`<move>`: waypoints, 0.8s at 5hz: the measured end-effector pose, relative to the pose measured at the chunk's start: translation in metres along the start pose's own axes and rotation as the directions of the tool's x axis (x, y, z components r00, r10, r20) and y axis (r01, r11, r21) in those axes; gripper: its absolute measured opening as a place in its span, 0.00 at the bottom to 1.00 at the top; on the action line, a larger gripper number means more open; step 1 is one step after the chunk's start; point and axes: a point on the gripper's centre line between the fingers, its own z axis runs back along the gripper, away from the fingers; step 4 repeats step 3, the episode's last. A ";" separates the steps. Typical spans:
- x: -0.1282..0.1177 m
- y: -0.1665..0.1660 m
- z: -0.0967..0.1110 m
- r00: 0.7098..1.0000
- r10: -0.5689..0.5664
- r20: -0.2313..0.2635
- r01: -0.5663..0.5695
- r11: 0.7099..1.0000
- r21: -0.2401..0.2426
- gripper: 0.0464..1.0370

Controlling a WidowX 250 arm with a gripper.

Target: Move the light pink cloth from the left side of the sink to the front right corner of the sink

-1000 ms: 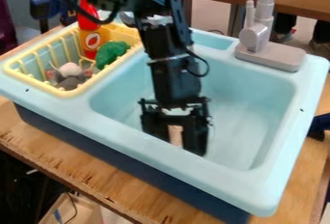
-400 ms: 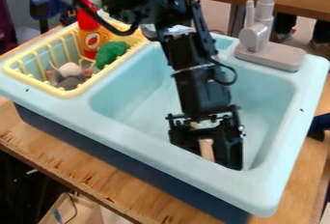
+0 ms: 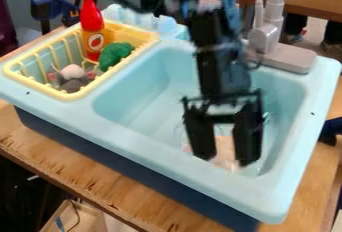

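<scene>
1 gripper [image 3: 226, 160] — fingers apart, hold unclear | 1 beige object [image 3: 224, 147] at tips | 1 sink [image 3: 140, 92] | 1 bottle [image 3: 92, 22]

Toy sink [image 3: 167, 168] is sitting on table [image 3: 100, 181]. Dish rack [image 3: 52, 95] is lying at basin's [image 3: 137, 98] 10 o'clock, holding bottle [image 3: 92, 26] at 1, broccoli [image 3: 116, 55] at 3, toy mouse [image 3: 72, 82] at 7. Faucet [image 3: 267, 33] is standing at basin's 2.

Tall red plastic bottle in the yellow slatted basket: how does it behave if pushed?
Bottle likely tips before sliding: tall, narrow, upright. Smooth sides may feel slippery. Basket walls around its base would probably limit rolling.
</scene>
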 end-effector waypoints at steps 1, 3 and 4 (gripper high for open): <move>0.001 -0.004 0.031 0.996 0.080 0.032 -0.085 0.974 0.212 0.96; -0.035 0.011 0.086 0.965 0.235 0.116 -0.262 0.862 0.435 0.96; -0.035 0.011 0.086 0.965 0.235 0.116 -0.262 0.862 0.435 0.96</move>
